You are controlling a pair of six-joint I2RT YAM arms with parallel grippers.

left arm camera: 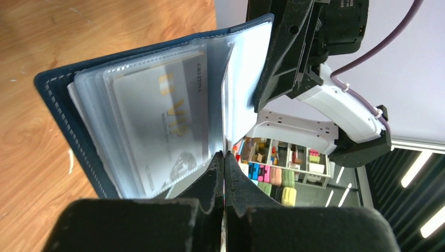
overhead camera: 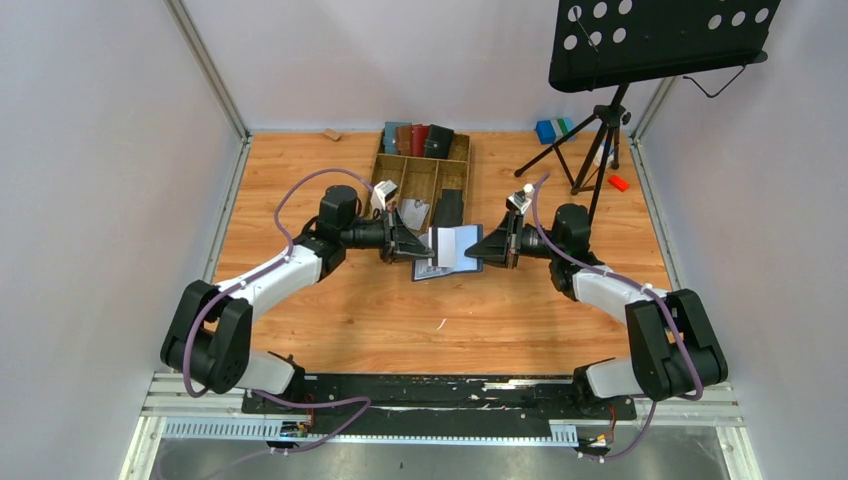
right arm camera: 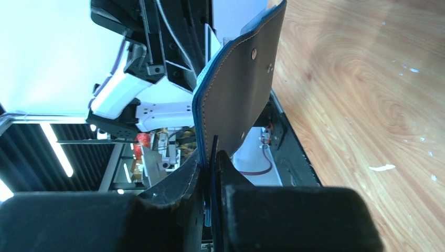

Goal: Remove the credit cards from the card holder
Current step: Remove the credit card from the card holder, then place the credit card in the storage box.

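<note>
The navy-blue card holder (overhead camera: 448,254) is held open in the air between both grippers, well above the wooden table. My left gripper (left arm camera: 224,156) is shut on the lower edge of a thin pale inner leaf (left arm camera: 242,89) of the holder; I cannot tell whether that leaf is a sleeve or a card. One of the credit cards (left arm camera: 157,121), white-grey with gold "VIP" print, sits inside the clear sleeves. My right gripper (right arm camera: 212,156) is shut on the holder's outer cover (right arm camera: 239,89), which has snap studs. In the top view the left gripper (overhead camera: 412,245) and right gripper (overhead camera: 480,250) face each other.
A wooden divider tray (overhead camera: 420,178) lies behind the grippers, with teal, brown, red and black holders (overhead camera: 415,138) at its far end. A music stand's tripod (overhead camera: 592,140) stands at the back right, beside a blue block (overhead camera: 547,130) and a small red piece (overhead camera: 618,183).
</note>
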